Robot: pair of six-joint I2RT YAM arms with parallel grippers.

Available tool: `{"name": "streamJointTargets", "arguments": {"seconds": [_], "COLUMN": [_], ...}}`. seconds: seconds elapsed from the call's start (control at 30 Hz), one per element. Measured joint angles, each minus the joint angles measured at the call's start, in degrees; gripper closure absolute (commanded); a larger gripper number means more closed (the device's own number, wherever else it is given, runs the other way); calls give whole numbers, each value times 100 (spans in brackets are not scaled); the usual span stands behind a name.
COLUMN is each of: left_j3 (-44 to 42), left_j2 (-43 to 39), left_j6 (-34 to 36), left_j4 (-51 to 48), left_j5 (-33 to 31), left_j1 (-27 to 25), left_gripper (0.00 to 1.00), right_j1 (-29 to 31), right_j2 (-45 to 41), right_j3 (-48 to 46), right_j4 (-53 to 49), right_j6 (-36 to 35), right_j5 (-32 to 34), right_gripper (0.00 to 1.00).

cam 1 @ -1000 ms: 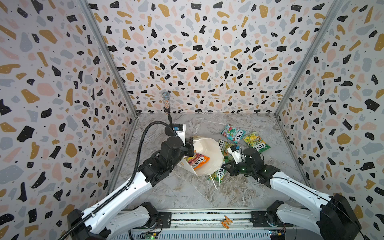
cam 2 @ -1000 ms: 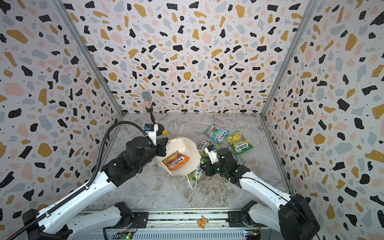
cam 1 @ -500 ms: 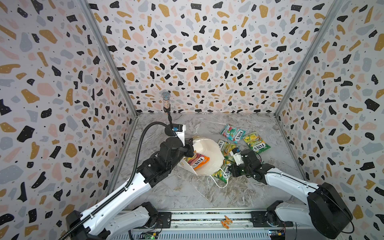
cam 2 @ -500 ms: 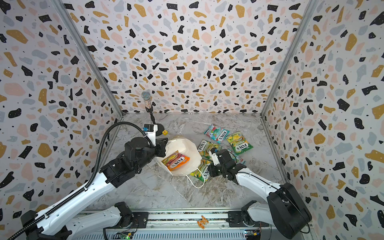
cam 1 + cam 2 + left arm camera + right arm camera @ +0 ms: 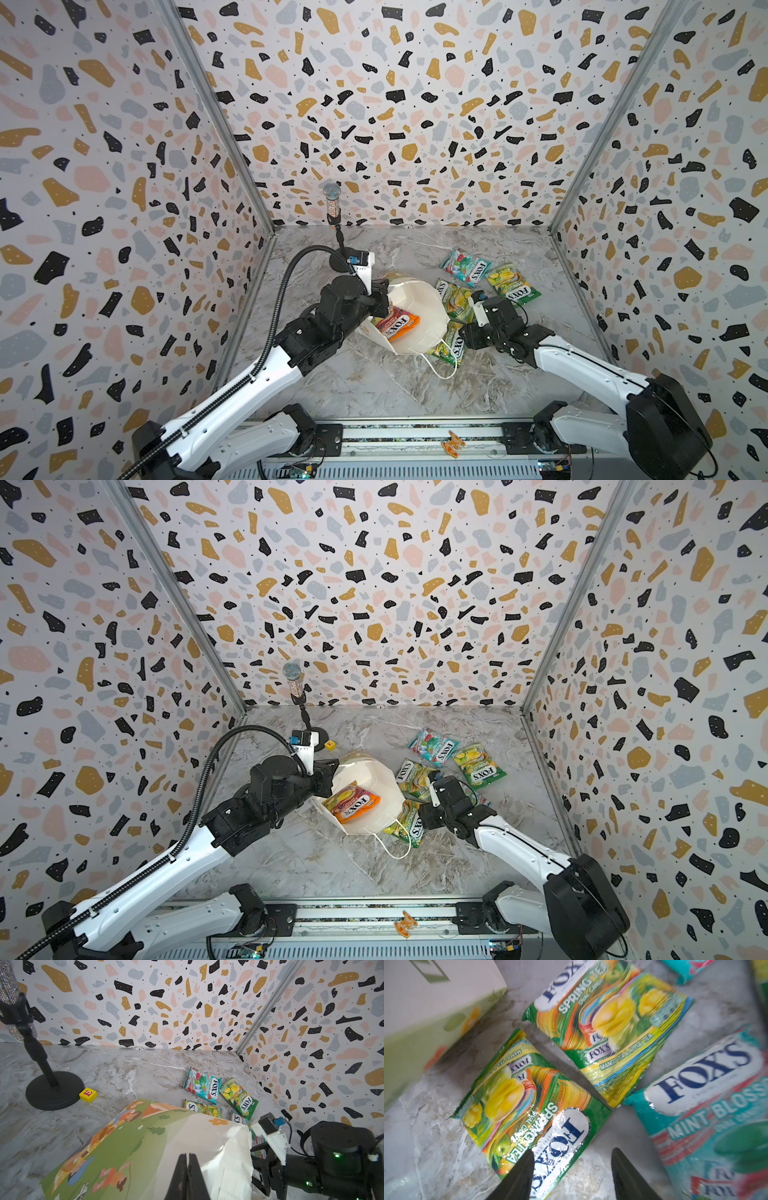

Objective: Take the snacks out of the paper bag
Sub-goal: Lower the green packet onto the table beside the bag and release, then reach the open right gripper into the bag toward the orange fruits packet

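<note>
Mid-frame in both top views: paper bag (image 5: 424,303) tipped over on the worktop (image 5: 374,386), orange-red packet (image 5: 395,324) in its mouth; left tool (image 5: 187,1155) clamped shut on the bag's rim; right tool (image 5: 572,1151) partly open, empty, over a green-yellow packet (image 5: 529,1105) lower right of the bag; other packets (image 5: 465,266) lie loose upper right.

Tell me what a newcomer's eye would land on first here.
The white paper bag sits mid-table, its mouth open with an orange-red packet inside and the shut left gripper pinching its rim. To its right, a teal packet and others lie scattered on the marble table. The open right gripper hangs over a green-yellow packet.
</note>
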Motion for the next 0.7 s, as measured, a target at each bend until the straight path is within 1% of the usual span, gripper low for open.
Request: {"name": "streamJointTargets", "arguments": {"seconds": [0.1,0.17,0.3,0.4,0.53,0.7], "left_j3": [-74,-96,-109,-111,-140,-146], "left_j2": [2,9,15,24,52,55], "left_j6": [0,-7,-37,-70,-166,-273], "left_j4": [24,46,168,258,409,592], "left_j5": [164,304,518,610,693,704], "left_j1": [0,0,0,0,0,0], "left_gripper": [100,100,100,100,100,100], "right_j1": [0,-2,7,92,590,1552], "right_j2": [-542,-896,-1390,-1532,-1460,-1027], "right_j3": [28,83,192,258,284,452], "right_j4": [-59,-42,94,282,566,752], "right_j6": [44,105,297,505,713,820], "right_j5": [-24,-184,-765,-1235,-1631,-1615], "right_gripper": [38,38,38,39,39,39]}}
